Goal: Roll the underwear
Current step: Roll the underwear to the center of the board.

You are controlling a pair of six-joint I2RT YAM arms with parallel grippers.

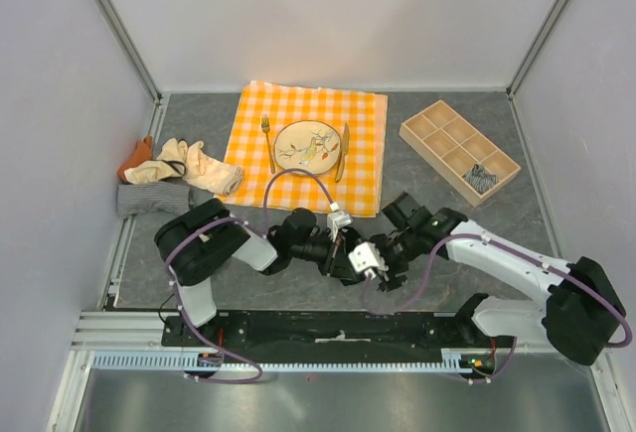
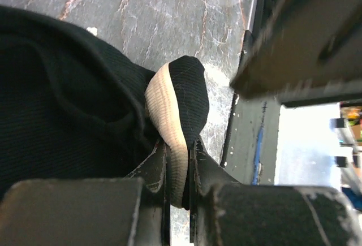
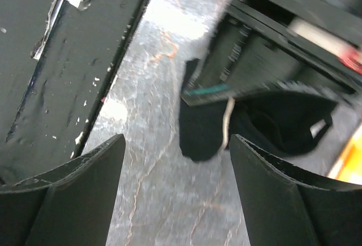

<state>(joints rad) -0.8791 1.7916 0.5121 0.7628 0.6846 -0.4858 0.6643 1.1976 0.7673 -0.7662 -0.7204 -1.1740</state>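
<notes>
My left gripper (image 2: pixel 180 151) is shut on the underwear (image 2: pixel 189 85), a black garment with a cream band. The cream band (image 2: pixel 165 110) is pinched between its fingers. The rest of the black cloth spreads to the left on the grey table. My right gripper (image 3: pixel 176 164) stands open just above the table with nothing between its fingers. The black underwear (image 3: pixel 198 136) is a little beyond it. In the top view both grippers meet at the front middle and hide this garment. More underwear lies at the far left: orange (image 1: pixel 133 157), cream (image 1: pixel 194 166) and striped grey (image 1: pixel 152 198).
An orange-and-white checked tablecloth (image 1: pixel 363 144) at the back carries a plate (image 1: pixel 310 146), fork (image 1: pixel 267 142) and knife (image 1: pixel 344 151). A wooden divided tray (image 1: pixel 442 134) at the right holds a rolled striped garment (image 1: pixel 481 179). The table's near edge rail lies close to both grippers.
</notes>
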